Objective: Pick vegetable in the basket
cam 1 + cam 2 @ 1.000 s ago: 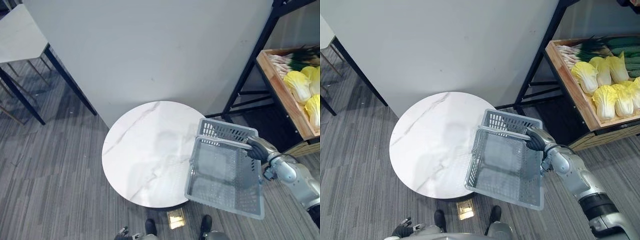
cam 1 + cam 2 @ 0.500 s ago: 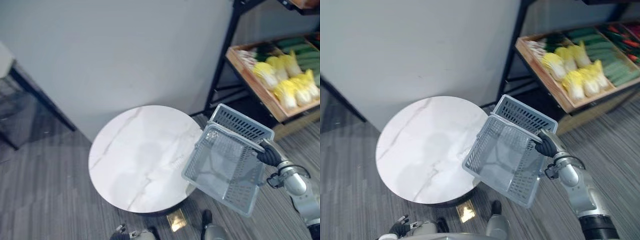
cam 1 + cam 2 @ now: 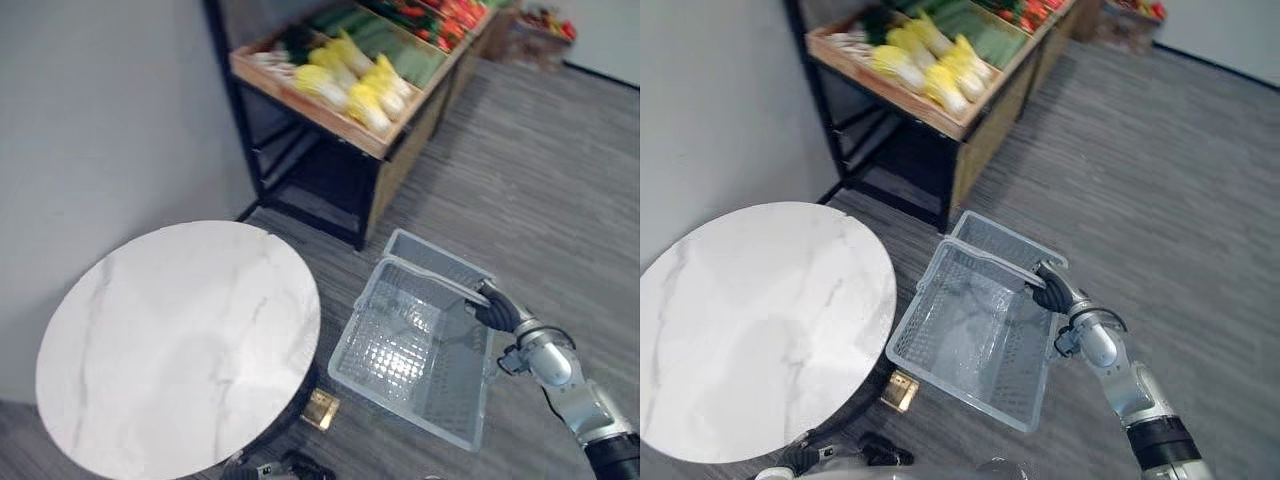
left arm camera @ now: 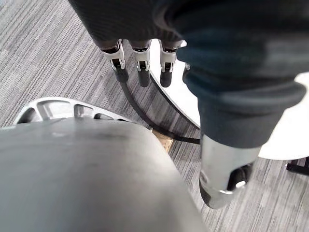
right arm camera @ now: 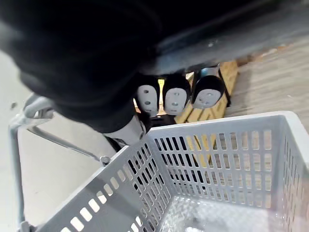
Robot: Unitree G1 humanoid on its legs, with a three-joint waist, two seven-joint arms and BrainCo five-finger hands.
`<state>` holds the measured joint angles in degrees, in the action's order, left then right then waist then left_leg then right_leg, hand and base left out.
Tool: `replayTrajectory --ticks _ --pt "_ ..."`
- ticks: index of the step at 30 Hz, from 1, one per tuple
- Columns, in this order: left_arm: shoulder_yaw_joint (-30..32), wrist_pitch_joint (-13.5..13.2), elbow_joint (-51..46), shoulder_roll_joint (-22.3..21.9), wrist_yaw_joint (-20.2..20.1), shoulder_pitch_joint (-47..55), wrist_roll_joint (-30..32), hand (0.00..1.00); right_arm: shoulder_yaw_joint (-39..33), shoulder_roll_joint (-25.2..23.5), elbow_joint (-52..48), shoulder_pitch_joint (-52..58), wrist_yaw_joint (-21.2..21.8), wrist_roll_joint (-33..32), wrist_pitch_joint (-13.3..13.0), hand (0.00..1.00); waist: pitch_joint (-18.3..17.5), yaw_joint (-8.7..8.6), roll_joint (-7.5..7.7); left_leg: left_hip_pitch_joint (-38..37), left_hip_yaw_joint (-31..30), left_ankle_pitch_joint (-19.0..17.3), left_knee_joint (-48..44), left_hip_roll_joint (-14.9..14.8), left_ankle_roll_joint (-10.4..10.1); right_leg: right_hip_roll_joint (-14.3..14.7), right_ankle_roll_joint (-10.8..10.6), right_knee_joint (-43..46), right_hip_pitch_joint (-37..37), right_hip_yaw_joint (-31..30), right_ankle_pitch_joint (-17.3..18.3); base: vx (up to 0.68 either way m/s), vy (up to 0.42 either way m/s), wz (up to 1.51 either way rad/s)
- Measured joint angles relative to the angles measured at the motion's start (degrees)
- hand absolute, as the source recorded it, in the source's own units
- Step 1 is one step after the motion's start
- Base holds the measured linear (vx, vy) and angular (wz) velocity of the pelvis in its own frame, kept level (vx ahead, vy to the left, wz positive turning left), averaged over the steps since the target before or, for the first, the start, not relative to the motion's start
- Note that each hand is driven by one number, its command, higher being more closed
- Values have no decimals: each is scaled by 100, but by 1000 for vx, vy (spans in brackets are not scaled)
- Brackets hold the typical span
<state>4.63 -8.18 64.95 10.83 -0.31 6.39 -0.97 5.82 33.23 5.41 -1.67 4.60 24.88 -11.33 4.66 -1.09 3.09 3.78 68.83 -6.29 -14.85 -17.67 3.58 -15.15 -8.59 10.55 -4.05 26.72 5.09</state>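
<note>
A grey plastic basket (image 3: pixel 410 350) hangs empty over the floor, just right of the round table. My right hand (image 3: pixel 497 305) is shut on the basket's handle, at its right rim. In the right wrist view my curled fingers (image 5: pixel 174 94) sit above the slotted basket wall (image 5: pixel 217 159). Yellow cabbages (image 3: pixel 360 85) lie in a wooden crate on a black rack at the back, with green vegetables (image 3: pixel 970 20) and red ones (image 3: pixel 440 12) beyond them. My left hand (image 4: pixel 140 67) hangs low at my side, fingers straight and holding nothing.
A round white marble table (image 3: pixel 170 340) stands at the left, against a grey wall (image 3: pixel 100 120). The black rack's legs (image 3: pixel 300 170) stand between the table and the crate. Grey striped carpet (image 3: pixel 540 170) spreads to the right of the rack.
The camera has swung right, bringing the vegetable rack to the top of the view. The basket, which overlapped the table's right edge, now hangs off it over the floor, still held.
</note>
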Motion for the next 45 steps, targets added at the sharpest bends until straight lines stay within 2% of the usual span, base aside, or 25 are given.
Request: replayTrajectory --ticks 4,6,7,8,9,10,11,12,13,14,15,18,26,29,32,33,34,35,37,38,39,40,41,43,45 --pt "21 -3 -205 -171 14 -4 0 0 -52 35 -3 488 6 -13 93 100 -123 -63 -295 -96 -42 184 -471 -680 -64 627 0 -556 -446 183 0 -52 -290 -12" --pt "21 -4 -241 -209 11 17 -1 0 -55 36 -5 620 31 -10 86 100 -66 -50 -359 -298 -243 471 -499 -915 -114 700 48 -275 -471 126 42 -80 -131 -16" --pt "51 -10 -300 -189 20 54 -2 0 -45 -9 -7 635 32 -10 55 100 -55 -14 -306 -302 -738 679 -650 -952 -168 669 139 -262 -501 47 185 -37 -184 -74" --pt "125 -4 -301 -145 53 152 -9 0 -34 -53 -10 566 24 -21 -2 100 -45 31 -205 -187 -1774 858 -1002 -968 -224 670 223 -372 -605 -210 279 -42 -260 -122" --pt "189 -6 -271 -195 94 230 -22 0 -35 -48 0 510 -31 -64 -59 100 22 92 -195 142 -3049 581 -1131 -722 -620 588 243 -467 -596 -615 290 -50 -161 -130" --pt "183 -6 -243 -236 110 234 -26 0 -61 -41 2 489 -48 -92 -67 100 42 104 -229 220 -3679 318 -1011 -391 -868 508 248 -472 -523 -823 293 -77 36 -144" --pt "189 -6 -224 -333 135 258 -46 0 -65 -55 107 400 -48 -131 -84 100 84 150 -298 267 -4600 84 -591 214 -1053 414 248 -471 -350 -1186 292 -48 161 -149" --pt "187 -25 -223 -397 137 291 -47 0 -45 -64 331 326 -43 -135 -85 100 111 212 -371 203 -5140 122 -63 615 -1044 419 247 -467 -201 -1484 292 -13 163 -149" --pt "186 -33 -221 -423 132 290 -46 0 -46 -49 423 325 -43 -136 -84 100 136 252 -433 162 -5336 229 190 738 -1000 483 246 -465 -159 -1602 292 39 176 -121" --pt "184 -45 -213 -420 116 285 -45 0 -44 -96 559 336 -38 -136 -70 100 146 263 -500 30 -5429 140 398 754 -990 616 236 -466 -98 -1751 298 51 158 -76" --pt "178 -62 -228 -379 110 231 -34 0 -45 -104 619 343 -37 -134 -65 100 177 238 -472 -11 -5606 123 519 811 -1024 630 229 -474 9 -1829 301 21 109 -52" --pt "187 -118 -209 -267 116 174 -40 0 -43 -52 712 419 -17 -119 -13 100 341 207 -278 120 -5513 137 456 919 -1029 508 118 -597 139 -1961 229 -83 81 -19" --pt "80 -124 -209 -361 116 174 -46 0 -47 -76 740 528 9 -134 -50 100 409 162 -389 213 -5581 227 589 1065 -911 426 -42 -689 344 -2102 134 -74 28 -7" --pt "-8 -129 -215 -334 118 162 -45 0 -101 -162 741 618 10 -130 -48 100 423 176 -363 214 -5647 28 557 1235 -846 296 -89 -544 455 -2204 250 38 82 -19" --pt "-160 -129 -202 -280 122 153 -45 0 -286 -398 758 817 8 -129 -35 100 435 187 -298 156 -5832 -279 432 1482 -682 79 -150 301 728 -2377 410 117 128 -19" --pt "-274 -131 -168 -248 123 144 -44 0 -371 -510 791 791 -29 -127 -3 100 432 153 -327 76 -5804 -325 436 1493 -650 70 -77 1307 1209 -2419 357 133 116 -7" --pt "-331 -129 -163 -207 122 129 -44 0 -397 -551 796 794 -43 -127 13 100 445 125 -307 -2 -5819 -349 437 1494 -636 55 53 1825 1427 -2426 269 157 127 -2" --pt "-464 -128 -154 -101 119 120 -44 0 -489 -649 838 803 -44 -121 40 100 511 113 -209 -312 -5829 -438 494 1490 -595 -17 504 2918 1814 -2369 -187 149 104 6" --pt "-504 -125 -163 -16 121 69 -43 0 -595 -728 859 809 -68 -122 56 100 603 72 -242 -621 -5865 -579 534 1435 -430 -48 481 3695 2056 -2436 -586 198 63 6" --pt "-518 -117 -162 31 124 61 -44 0 -596 -763 859 809 -73 -121 52 100 621 65 -127 -753 -5885 -681 533 1407 -362 22 540 3897 2220 -2395 -241 250 21 4" --pt "-510 -114 -159 101 132 3 -45 0 -598 -766 852 803 -73 -120 40 100 643 60 -78 -817 -5908 -753 560 1360 -355 163 575 3735 2421 -2277 92 222 2 5" --pt "-481 -111 -156 110 137 -35 -46 0 -613 -765 861 800 -75 -120 22 100 647 22 -78 -822 -5930 -785 575 1328 -350 239 588 3501 2500 -2155 148 276 -20 20" --pt "-466 -111 -158 99 138 -118 -46 0 -642 -766 888 782 -78 -121 10 100 675 -68 -127 -864 -6010 -844 621 1257 -351 404 579 2687 2547 -1869 139 336 -41 23" --pt "-408 -112 -169 88 145 -263 -45 0 -702 -768 936 782 -78 -121 15 100 702 -73 -137 -1063 -6016 -888 810 1227 -391 624 392 1091 2589 -1721 -83 475 -106 23" --pt "-295 -121 -253 59 175 -395 -36 0 -784 -767 1015 781 -101 -122 53 100 772 -169 -133 -1408 -6203 -982 1009 1228 -546 669 248 -622 2602 -1817 -625 549 -192 52"
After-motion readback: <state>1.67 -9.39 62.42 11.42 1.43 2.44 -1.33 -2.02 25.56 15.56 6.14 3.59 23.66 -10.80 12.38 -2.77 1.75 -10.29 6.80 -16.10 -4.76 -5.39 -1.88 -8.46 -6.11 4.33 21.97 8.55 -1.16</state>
